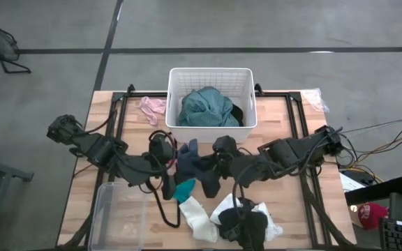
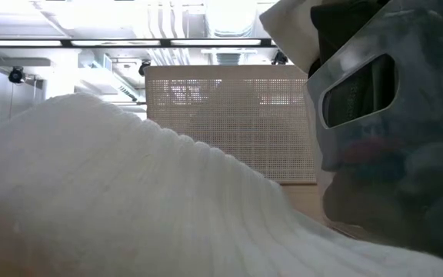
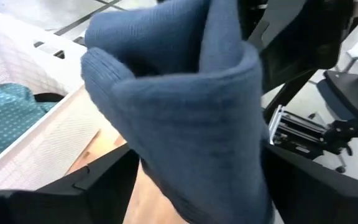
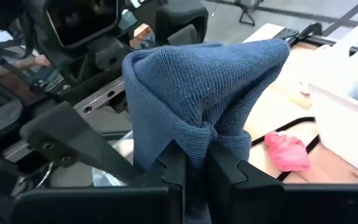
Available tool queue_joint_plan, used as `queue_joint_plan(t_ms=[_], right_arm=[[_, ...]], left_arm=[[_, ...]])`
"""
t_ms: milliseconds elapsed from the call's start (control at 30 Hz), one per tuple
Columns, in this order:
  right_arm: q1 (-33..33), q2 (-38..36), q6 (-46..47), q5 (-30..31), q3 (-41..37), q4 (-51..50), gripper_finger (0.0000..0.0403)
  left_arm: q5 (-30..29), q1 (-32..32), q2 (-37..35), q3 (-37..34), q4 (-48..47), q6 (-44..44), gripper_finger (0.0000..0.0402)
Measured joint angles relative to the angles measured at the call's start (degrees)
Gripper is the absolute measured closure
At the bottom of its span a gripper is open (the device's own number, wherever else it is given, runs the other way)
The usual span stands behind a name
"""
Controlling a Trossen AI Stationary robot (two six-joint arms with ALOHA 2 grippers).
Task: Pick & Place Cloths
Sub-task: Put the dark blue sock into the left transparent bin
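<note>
A dark blue knitted cloth (image 1: 190,164) hangs between my two grippers over the middle of the table. My right gripper (image 4: 194,155) is shut on it. My left gripper (image 3: 197,186) faces it from the table's left, open, one finger on each side of the cloth (image 3: 191,112). The white slotted basket (image 1: 211,122) stands at the far middle with the teal garment (image 1: 204,108) lying in it. On the table near the front lie a teal bit (image 1: 185,188), white socks (image 1: 197,217) and a black piece (image 1: 246,224). My right gripper pinches a gathered fold of the blue cloth (image 4: 199,134) between its two fingers, coming nearly level from the table's right. Several layers bunch at the pinch. The cloth bulges beyond the fingertips and droops slack. My left gripper: I cannot tell whether its open fingers touch the cloth.
A pink piece (image 1: 152,106) lies left of the basket, and a pale one (image 1: 316,99) at the far right corner. A clear plastic tub (image 1: 117,216) stands at the near left. A white sock (image 2: 114,200) fills most of the low view, the basket (image 2: 229,123) behind it.
</note>
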Motion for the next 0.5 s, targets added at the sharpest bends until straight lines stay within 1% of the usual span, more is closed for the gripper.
queue_joint_plan(t_ms=[100, 233, 333, 500], right_arm=[[-0.5, 0.0, 0.2, -1.6, -0.2, 0.4, 0.0377], [-0.7, 0.0, -0.9, -1.6, -0.7, 1.8, 0.0377], [-0.8, 0.0, -1.3, -1.7, -0.7, 2.3, 0.0376], [-0.9, 0.0, -2.5, -2.8, -0.7, 2.5, 0.0375]], left_arm=[[0.6, 0.0, 0.0, -0.1, 1.1, 0.0, 0.0107], [2.1, 0.0, 0.0, -0.4, 1.5, 0.3, 0.017], [2.4, 0.0, 0.0, -0.5, 1.6, 0.3, 0.0232], [3.7, 0.0, -0.1, -0.5, 1.4, 1.5, 0.0353]])
